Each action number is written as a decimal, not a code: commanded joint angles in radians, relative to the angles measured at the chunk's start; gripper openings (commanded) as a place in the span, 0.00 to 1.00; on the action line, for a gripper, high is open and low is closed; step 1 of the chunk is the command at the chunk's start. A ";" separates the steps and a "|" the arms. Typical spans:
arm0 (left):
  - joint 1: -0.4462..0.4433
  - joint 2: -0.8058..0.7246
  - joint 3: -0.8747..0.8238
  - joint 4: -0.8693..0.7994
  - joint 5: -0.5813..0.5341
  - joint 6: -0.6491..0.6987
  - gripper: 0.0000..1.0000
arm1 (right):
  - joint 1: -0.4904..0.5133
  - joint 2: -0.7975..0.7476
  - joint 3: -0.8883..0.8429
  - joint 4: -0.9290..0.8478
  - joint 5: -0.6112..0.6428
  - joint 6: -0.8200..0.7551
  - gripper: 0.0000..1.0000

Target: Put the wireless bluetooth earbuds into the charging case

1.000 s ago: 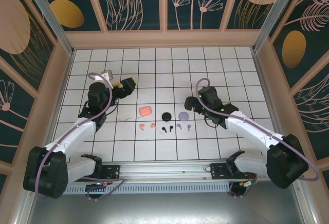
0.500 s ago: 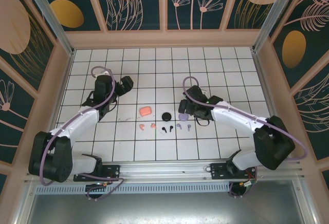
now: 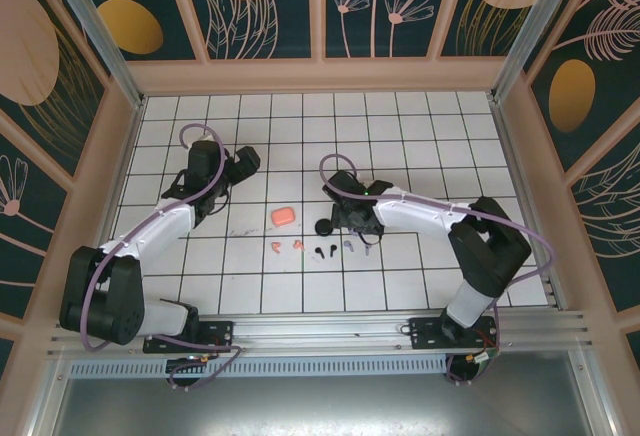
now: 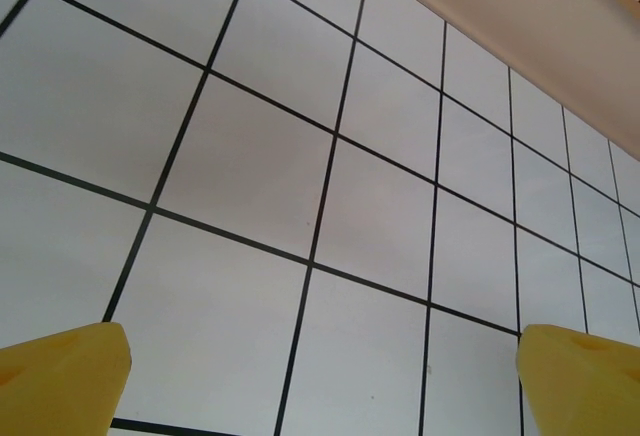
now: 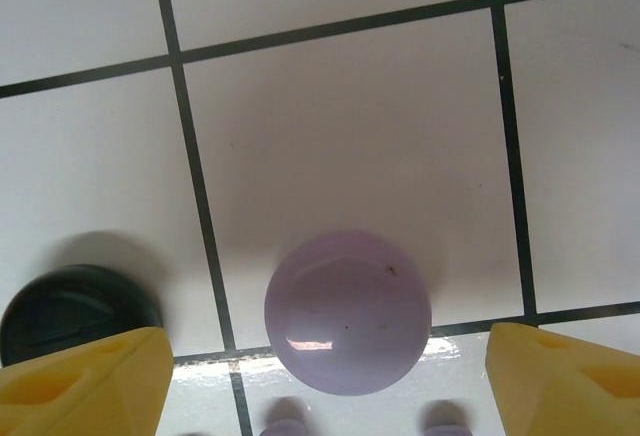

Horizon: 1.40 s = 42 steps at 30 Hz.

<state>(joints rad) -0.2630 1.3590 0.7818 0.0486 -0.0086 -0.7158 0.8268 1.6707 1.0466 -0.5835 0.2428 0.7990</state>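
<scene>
Near table (image 3: 430,156) middle, earbuds (image 3: 319,252) in left-right row (stems too small).

The left arm (image 3: 150,236) stretches forward, its left gripper (image 3: 246,164) aimed right, 2 yellow fingers (image 4: 60,376) spread wide. The right arm (image 3: 430,214) folds inward, right gripper (image 3: 340,218) low and pointing mostly down, fingers (image 5: 80,381) parted.

Tiled table (image 3: 420,126) holds orange case (image 3: 283,215), black case (image 3: 323,227), lavender case (image 5: 348,313), seemingly six earbuds (image 3: 321,252).

Between jaws of right gripper (image 5: 325,356), touching neither: round case (image 5: 348,313). Second case (image 5: 75,311) just left. Row of earbuds (image 3: 320,252) in front, nearer the arm bases (image 3: 320,334).
</scene>
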 commanded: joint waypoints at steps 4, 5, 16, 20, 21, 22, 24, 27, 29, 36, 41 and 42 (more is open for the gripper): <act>-0.005 -0.009 -0.001 0.019 0.040 0.013 0.99 | 0.005 0.012 0.017 -0.054 0.039 0.028 0.78; -0.004 -0.010 0.000 0.021 0.044 0.017 0.99 | 0.005 0.012 0.013 -0.052 0.037 0.027 0.78; -0.005 -0.017 -0.004 0.039 0.082 0.024 0.99 | 0.003 0.035 -0.013 -0.013 0.015 0.014 0.75; -0.004 -0.022 -0.003 0.045 0.097 0.027 0.99 | 0.001 0.046 -0.021 0.004 0.005 0.003 0.75; -0.004 -0.025 -0.004 0.045 0.099 0.027 0.99 | 0.000 0.048 -0.025 0.008 0.002 0.000 0.75; -0.005 -0.026 -0.003 0.046 0.102 0.028 0.99 | -0.001 0.049 -0.028 0.015 -0.002 -0.002 0.75; -0.004 -0.029 -0.004 0.051 0.113 0.030 0.99 | -0.006 0.049 -0.037 0.027 -0.009 -0.012 0.74; -0.005 -0.033 -0.005 0.053 0.131 0.033 0.99 | -0.014 0.051 -0.046 0.042 -0.020 -0.031 0.73; -0.005 -0.033 -0.004 0.057 0.142 0.036 0.99 | -0.018 0.051 -0.049 0.052 -0.025 -0.043 0.73; -0.005 -0.025 0.001 0.065 0.173 0.039 0.99 | -0.039 0.062 -0.056 0.073 -0.043 -0.089 0.71; -0.005 -0.018 -0.003 0.076 0.180 0.030 0.99 | -0.051 0.079 -0.052 0.082 -0.051 -0.118 0.69; -0.005 -0.017 -0.003 0.077 0.182 0.027 0.99 | -0.050 0.082 -0.049 0.082 -0.053 -0.124 0.69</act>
<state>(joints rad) -0.2630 1.3457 0.7818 0.0807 0.1528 -0.6964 0.7830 1.7313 1.0023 -0.5076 0.2024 0.7105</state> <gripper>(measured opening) 0.987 0.688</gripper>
